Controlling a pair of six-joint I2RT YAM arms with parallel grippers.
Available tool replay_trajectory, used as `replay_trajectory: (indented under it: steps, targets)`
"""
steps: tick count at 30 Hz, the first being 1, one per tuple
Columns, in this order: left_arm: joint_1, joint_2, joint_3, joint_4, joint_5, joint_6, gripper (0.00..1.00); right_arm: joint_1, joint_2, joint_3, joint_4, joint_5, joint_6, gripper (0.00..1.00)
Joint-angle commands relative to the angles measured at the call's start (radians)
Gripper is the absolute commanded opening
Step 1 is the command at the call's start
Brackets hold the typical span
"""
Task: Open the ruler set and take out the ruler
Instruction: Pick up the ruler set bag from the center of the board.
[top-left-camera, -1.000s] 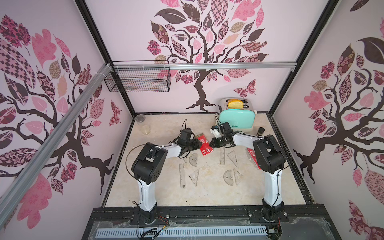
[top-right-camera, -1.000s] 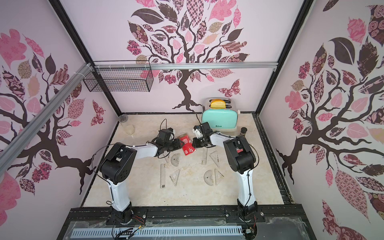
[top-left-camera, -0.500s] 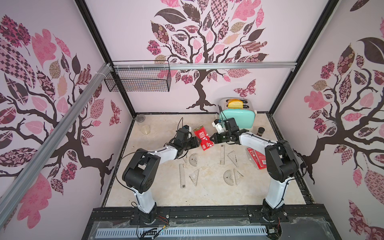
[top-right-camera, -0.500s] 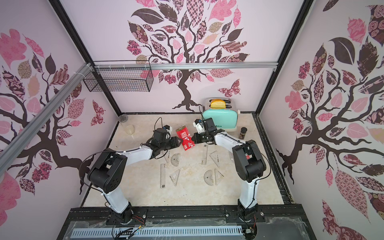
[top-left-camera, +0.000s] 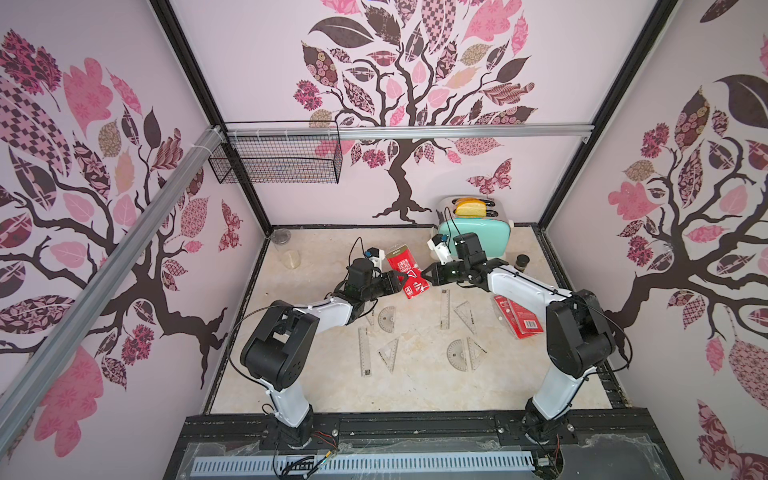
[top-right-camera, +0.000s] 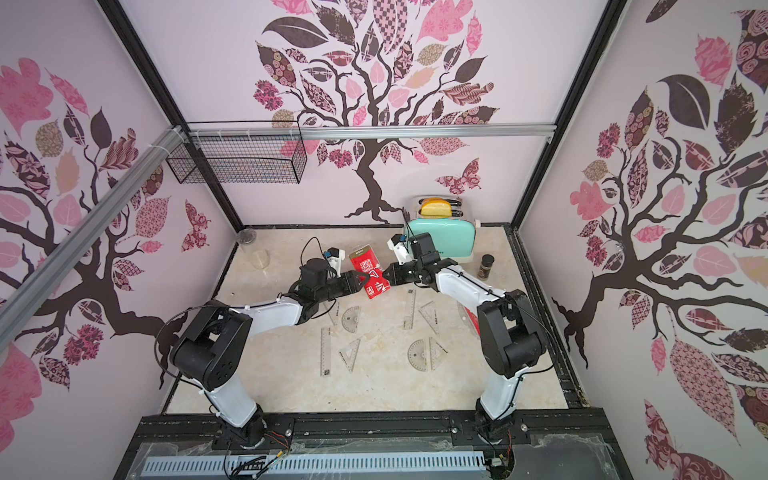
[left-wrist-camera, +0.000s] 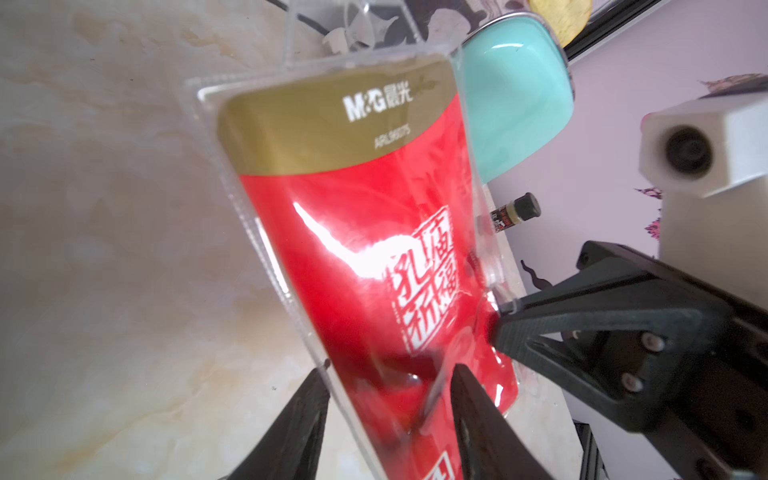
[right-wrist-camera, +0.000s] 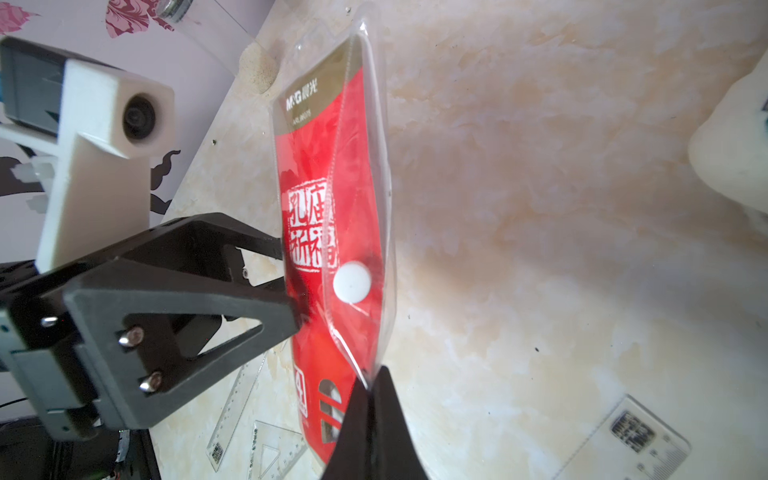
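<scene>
Near the mint toaster, the right gripper pinches the red ruler set pouch tight. The left gripper straddles it, fingers parted.

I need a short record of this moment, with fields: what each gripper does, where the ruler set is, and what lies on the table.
ruler set: red pouch, held in the air above the table, between both arms
right gripper: shut on the ruler set's clear edge
left gripper: jaws apart, ruler set between them; grip unclear
white snap: on the flap, looks closed
on table: clear straight ruler, protractor, second red pack
at back: mint toaster
</scene>
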Motion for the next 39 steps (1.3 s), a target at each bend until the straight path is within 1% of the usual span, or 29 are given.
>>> replay_trajectory:
  steps: [1, 8, 11, 16, 19, 23, 24, 25, 26, 28, 29, 31, 33, 39]
  targets:
    - [0.001, -0.010, -0.004, 0.119, 0.047, -0.028, 0.51, -0.004, -0.035, -0.001, -0.001, -0.030, 0.005, 0.00]
    - [0.001, -0.004, -0.017, 0.223, 0.090, -0.060, 0.50, -0.004, -0.049, -0.005, -0.011, -0.032, -0.001, 0.00]
    - [0.000, -0.003, -0.023, 0.238, 0.099, -0.057, 0.46, -0.004, -0.058, -0.010, -0.007, -0.049, -0.001, 0.00]
    - [0.001, 0.002, -0.032, 0.273, 0.113, -0.059, 0.28, -0.004, -0.075, -0.019, -0.016, -0.062, -0.015, 0.00]
    - [0.000, 0.007, -0.033, 0.296, 0.122, -0.070, 0.19, -0.005, -0.086, -0.016, -0.029, -0.056, -0.022, 0.00]
    - [0.001, 0.001, -0.036, 0.313, 0.133, -0.078, 0.01, -0.004, -0.103, -0.020, -0.042, -0.035, -0.032, 0.00]
    - [0.001, -0.003, -0.038, 0.313, 0.132, -0.078, 0.00, -0.004, -0.107, -0.021, -0.046, -0.022, -0.033, 0.02]
    - [0.000, -0.006, -0.042, 0.310, 0.129, -0.076, 0.00, -0.002, -0.114, -0.026, -0.043, -0.008, -0.037, 0.13]
    - [-0.001, -0.010, -0.043, 0.305, 0.125, -0.075, 0.00, 0.000, -0.118, -0.031, -0.043, 0.005, -0.044, 0.20]
    - [-0.001, -0.016, -0.045, 0.293, 0.120, -0.074, 0.00, 0.009, -0.127, -0.032, -0.051, 0.055, -0.054, 0.33]
    - [-0.003, -0.020, -0.044, 0.286, 0.114, -0.071, 0.00, 0.021, -0.132, -0.035, -0.053, 0.092, -0.061, 0.38]
    - [-0.010, -0.029, -0.046, 0.265, 0.103, -0.060, 0.00, 0.041, -0.140, -0.033, -0.060, 0.159, -0.072, 0.43]
    - [-0.017, -0.039, -0.044, 0.241, 0.089, -0.045, 0.00, 0.058, -0.144, -0.031, -0.063, 0.214, -0.073, 0.46]
    - [-0.046, -0.062, -0.022, 0.184, 0.068, -0.009, 0.00, 0.096, -0.132, -0.009, -0.063, 0.329, -0.073, 0.48]
